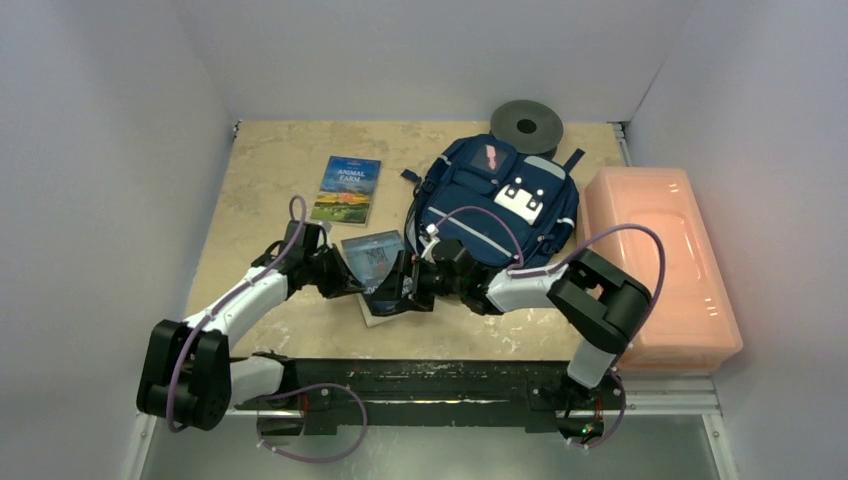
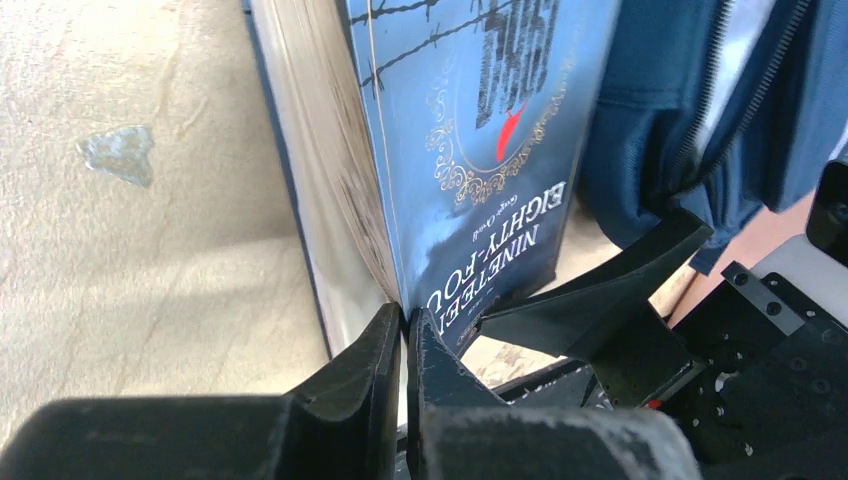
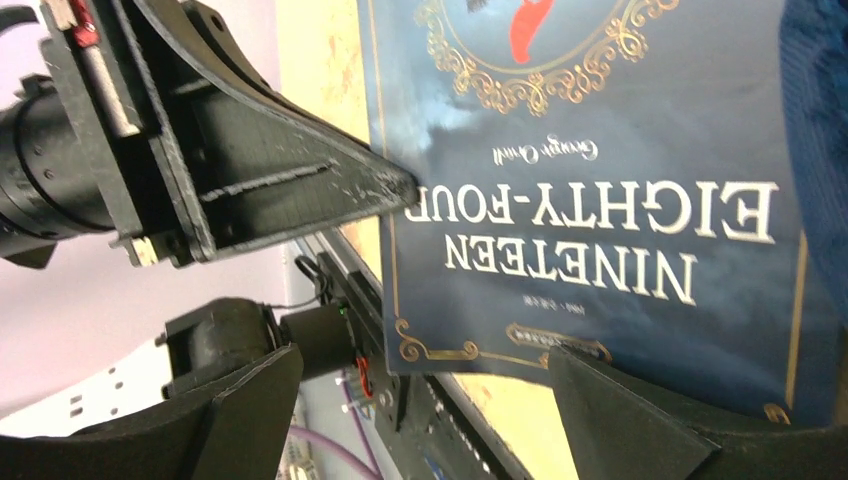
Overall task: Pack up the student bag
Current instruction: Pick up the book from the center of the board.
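Position: student bag lies flat at 1 o'clock on the surface. At its 8 o'clock, the Nineteen Eighty-Four book lies with its front cover and some pages lifted, the left hand clenched on its cover edge, probably for bagging. The right hand straddles it, released.

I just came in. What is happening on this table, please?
Two robot arms are handling a blue book, Nineteen Eighty-Four, just in front of the navy student bag. The left pincer is shut on the book's lower edge and holds only the front cover and some pages up. The right pincer is open beside the same book, not gripping it. A second book, Animal Farm, lies flat further left, and a pink box sits on the right. Neither book is in the bag yet.
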Motion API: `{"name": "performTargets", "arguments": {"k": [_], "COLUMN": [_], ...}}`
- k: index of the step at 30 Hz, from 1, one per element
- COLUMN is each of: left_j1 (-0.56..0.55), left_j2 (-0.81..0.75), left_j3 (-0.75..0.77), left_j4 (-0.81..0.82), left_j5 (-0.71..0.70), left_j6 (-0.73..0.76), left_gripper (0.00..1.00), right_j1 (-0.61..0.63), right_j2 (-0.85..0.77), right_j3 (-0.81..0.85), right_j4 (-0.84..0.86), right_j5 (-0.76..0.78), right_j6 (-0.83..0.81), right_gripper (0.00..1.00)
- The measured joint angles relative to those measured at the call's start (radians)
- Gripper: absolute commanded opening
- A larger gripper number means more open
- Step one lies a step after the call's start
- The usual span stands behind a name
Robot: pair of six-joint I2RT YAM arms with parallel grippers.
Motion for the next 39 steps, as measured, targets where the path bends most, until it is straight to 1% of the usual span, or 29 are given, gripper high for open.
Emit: {"name": "performTargets", "arguments": {"k": [4,9,11,13,17,21,28,29,30,34,36,39], "left_j1": [-0.003,0.022,0.038,0.046,0.046,0.046,0.046,0.046,0.046,0.046,0.047,0.057], "left_j2": [-0.1,-0.245,-0.289,-0.319,-0.352,-0.397,-0.481,-0.488,-0.492,-0.509,-0.525,-0.565], "left_j3": [0.015,0.034,0.034,0.034,0.027,0.003,0.002,0.002,0.002,0.0,-0.01,-0.016], "left_j4": [-0.045,-0.082,-0.098,-0.109,-0.097,-0.074,-0.07,-0.07,-0.07,-0.066,-0.053,-0.043], "left_j5": [0.0,0.038,0.056,0.075,0.116,0.162,0.193,0.196,0.198,0.209,0.21,0.203], "left_j6": [0.027,0.042,0.04,0.032,-0.003,-0.051,-0.103,-0.108,-0.114,-0.135,-0.143,-0.146], "left_gripper": [0.0,0.0,0.0,0.0,0.0,0.0,0.0,0.0,0.0,0.0,0.0,0.0], "right_j1": [-0.023,-0.095,-0.121,-0.145,-0.154,-0.131,-0.102,-0.097,-0.093,-0.077,-0.064,-0.048], "right_j2": [-0.118,-0.314,-0.366,-0.389,-0.317,-0.215,-0.093,-0.071,-0.05,0.019,0.041,0.059], "right_j3": [-0.044,-0.115,-0.143,-0.187,-0.246,-0.256,-0.275,-0.275,-0.275,-0.273,-0.272,-0.273], "right_j4": [-0.095,-0.221,-0.228,-0.199,-0.107,-0.002,0.286,0.332,0.38,0.547,0.596,0.626], "right_j5": [-0.002,0.007,0.006,0.001,-0.008,-0.021,-0.031,-0.032,-0.034,-0.058,-0.061,-0.063], "right_j6": [-0.051,-0.104,-0.108,-0.103,-0.055,0.003,0.167,0.192,0.217,0.317,0.355,0.4], "right_gripper": [0.99,0.99,0.99,0.99,0.99,0.99,0.98,0.96,0.92,0.66,0.52,0.25]}}
